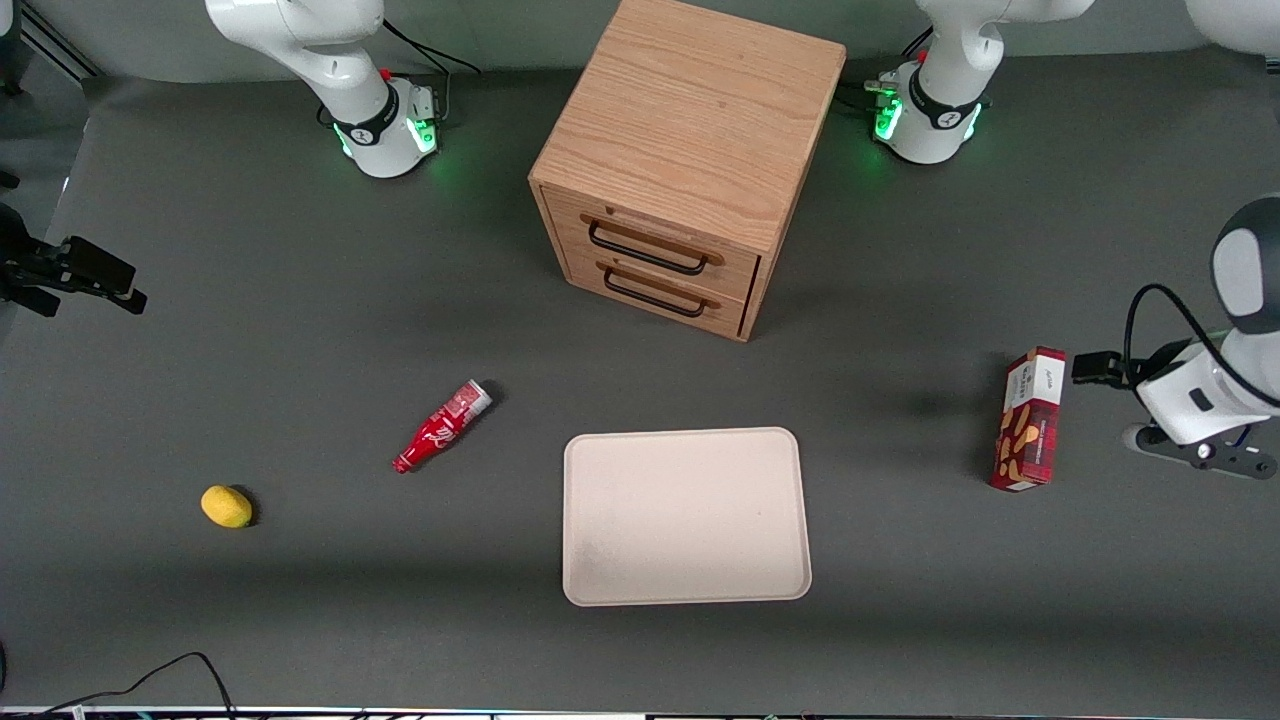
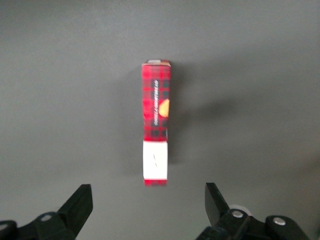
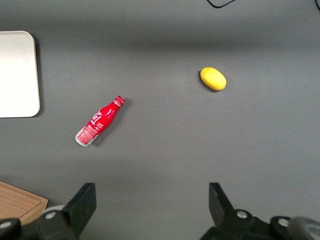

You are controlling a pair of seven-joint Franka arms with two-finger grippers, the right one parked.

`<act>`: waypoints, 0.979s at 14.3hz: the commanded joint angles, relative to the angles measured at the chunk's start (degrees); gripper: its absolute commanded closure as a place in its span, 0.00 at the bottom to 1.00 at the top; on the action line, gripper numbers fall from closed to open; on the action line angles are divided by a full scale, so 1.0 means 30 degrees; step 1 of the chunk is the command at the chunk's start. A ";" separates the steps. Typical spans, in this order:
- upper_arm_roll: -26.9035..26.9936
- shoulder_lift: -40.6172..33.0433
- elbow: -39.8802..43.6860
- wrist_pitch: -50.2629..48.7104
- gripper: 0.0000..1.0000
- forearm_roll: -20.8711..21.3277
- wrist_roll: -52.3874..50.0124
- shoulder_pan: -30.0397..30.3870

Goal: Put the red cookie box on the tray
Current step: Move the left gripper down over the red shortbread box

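The red cookie box (image 1: 1028, 420) lies on the grey table toward the working arm's end, well apart from the tray, its white end panel farther from the front camera. In the left wrist view the red cookie box (image 2: 156, 122) shows its plaid narrow face and white panel. The cream tray (image 1: 686, 516) lies flat in front of the drawer cabinet, nearer the front camera, with nothing on it. My left gripper (image 1: 1200, 452) hovers beside the box, outward of it toward the table's end. The gripper (image 2: 150, 200) is open, its fingers (image 2: 80, 202) spread wide, nothing between them.
A wooden two-drawer cabinet (image 1: 680, 160) stands at mid-table, farther from the front camera than the tray. A small red bottle (image 1: 440, 428) lies beside the tray toward the parked arm's end, and a yellow lemon (image 1: 226, 506) lies farther that way.
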 commanded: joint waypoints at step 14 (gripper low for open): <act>0.0364 0.2288 -0.6294 1.1184 0.00 -0.3067 0.4139 -0.0151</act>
